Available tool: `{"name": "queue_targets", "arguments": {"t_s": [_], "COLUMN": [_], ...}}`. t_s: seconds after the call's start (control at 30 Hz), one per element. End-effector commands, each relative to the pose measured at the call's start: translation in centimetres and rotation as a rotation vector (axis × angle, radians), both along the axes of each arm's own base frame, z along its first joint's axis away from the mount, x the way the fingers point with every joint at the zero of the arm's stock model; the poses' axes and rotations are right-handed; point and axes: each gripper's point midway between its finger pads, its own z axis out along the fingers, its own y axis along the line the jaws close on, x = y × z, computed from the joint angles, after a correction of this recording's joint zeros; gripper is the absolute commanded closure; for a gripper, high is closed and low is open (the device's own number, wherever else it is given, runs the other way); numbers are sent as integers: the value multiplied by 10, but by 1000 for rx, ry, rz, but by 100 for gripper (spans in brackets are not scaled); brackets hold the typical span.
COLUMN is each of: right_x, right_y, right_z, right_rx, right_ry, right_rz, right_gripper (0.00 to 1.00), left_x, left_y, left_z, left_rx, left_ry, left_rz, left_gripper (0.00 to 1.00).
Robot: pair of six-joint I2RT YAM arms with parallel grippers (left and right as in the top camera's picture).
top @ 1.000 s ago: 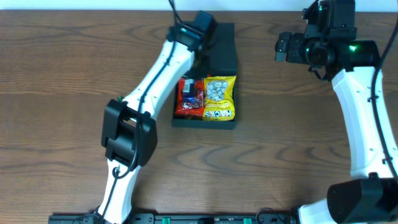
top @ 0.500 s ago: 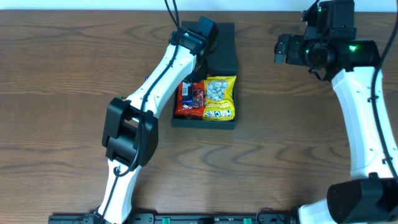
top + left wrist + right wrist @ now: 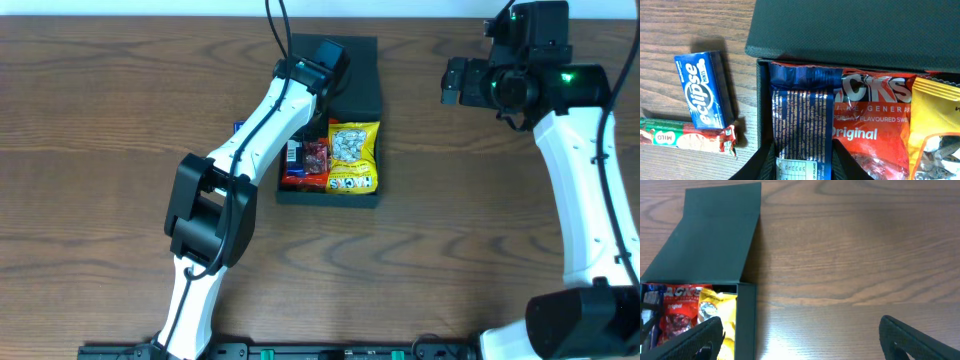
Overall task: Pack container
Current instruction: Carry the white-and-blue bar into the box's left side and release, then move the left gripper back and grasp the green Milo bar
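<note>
Dark teal container beneath left tool, jaws opening around blue packet; right tool wide-open, well apart.

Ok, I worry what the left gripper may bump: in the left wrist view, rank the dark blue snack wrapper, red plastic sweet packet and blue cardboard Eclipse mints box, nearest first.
1. Dark blue snack wrapper: between the left gripper's opening jaws, inside the dark cardboard container.
2. Red plastic sweet packet: beside it, same container.
3. Blue cardboard Eclipse mints box: outside, on the wooden table, picture-left.
</note>
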Motion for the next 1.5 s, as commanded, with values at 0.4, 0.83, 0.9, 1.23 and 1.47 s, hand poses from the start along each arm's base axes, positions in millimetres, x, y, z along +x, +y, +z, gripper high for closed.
{"name": "queue_targets", "arguments": {"t_s": [0.4,0.83,0.9,1.23,1.47], "right_x": [-1,-1,0,0,0], "right_y": [-5,-5,-4,-5,-4], "right_z": [-1,-1,-1,-1,-1], "right_rx": [2,2,2,2,2], "right_ry": [9,9,8,3,3], "right_rz": [-19,-19,-19,-19,-18], "right_gripper": [1,1,1,1,1], "left_x": [7,-3,-15,-46,-56], "left_y": [2,89,115,152,152], "left_z": [31,135,119,12,-23], "left_rx": [-20,-24,-18,-179,-206], "left_ry": [-75,-274,-202,47,51], "left_rz": [22,380,518,830,949], "left_gripper": [47,46,46,42,34]}}
